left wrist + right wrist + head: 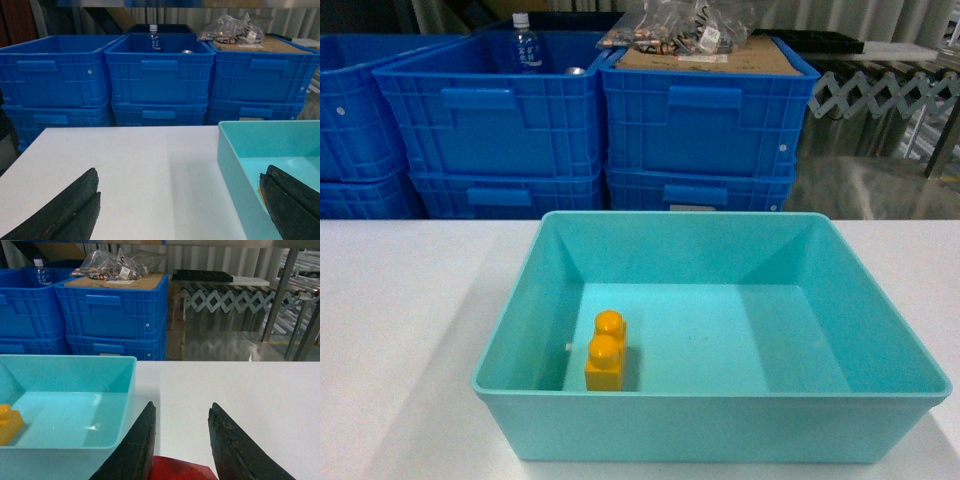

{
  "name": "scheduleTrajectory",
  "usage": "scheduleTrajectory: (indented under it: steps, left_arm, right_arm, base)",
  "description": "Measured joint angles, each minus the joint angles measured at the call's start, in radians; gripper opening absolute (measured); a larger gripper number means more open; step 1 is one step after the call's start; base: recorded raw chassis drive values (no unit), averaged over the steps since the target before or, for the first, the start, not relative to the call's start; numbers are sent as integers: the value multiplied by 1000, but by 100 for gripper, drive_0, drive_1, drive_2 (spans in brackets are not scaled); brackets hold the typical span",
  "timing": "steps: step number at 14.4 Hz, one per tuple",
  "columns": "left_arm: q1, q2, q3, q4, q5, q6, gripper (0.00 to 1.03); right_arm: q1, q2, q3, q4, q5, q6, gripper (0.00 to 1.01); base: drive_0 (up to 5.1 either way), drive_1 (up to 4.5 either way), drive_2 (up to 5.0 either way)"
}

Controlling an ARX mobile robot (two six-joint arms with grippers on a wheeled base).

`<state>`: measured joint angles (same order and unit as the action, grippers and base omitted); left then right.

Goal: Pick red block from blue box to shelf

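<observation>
- The box [720, 440] is light turquoise.
- The brick [606, 352] inside it is yellow.
- The block [175, 471], between the right claw's [181, 440] black fingers [135, 450], is red.
- The crates [700, 110] far ahead are dark blue with ribs.
- The table [135, 170] is white.

A warehouse or storeroom. Stacked blue ribbed crates [590, 120] hold bagged parts [117, 265]. An expandable roller conveyor [235, 297] stands beside them.

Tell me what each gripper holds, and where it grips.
Right gripper: red block sits low between the fingers; grip spot hidden. Left gripper: open, holding nothing.
</observation>
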<state>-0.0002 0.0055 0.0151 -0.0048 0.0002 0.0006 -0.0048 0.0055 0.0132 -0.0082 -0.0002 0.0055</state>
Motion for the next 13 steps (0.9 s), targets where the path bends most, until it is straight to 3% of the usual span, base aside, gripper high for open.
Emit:
scheduleTrajectory:
  steps: [4, 13]
  left_arm:
    - [0, 0, 0, 0, -1, 0, 98]
    - [0, 0, 0, 0, -1, 0, 98]
  right_arm:
    - [0, -1, 0, 3, 0, 0, 27]
    - [5, -1, 0, 3, 0, 0, 27]
  base:
    - [0, 0, 0]
    - [-166, -166, -166]
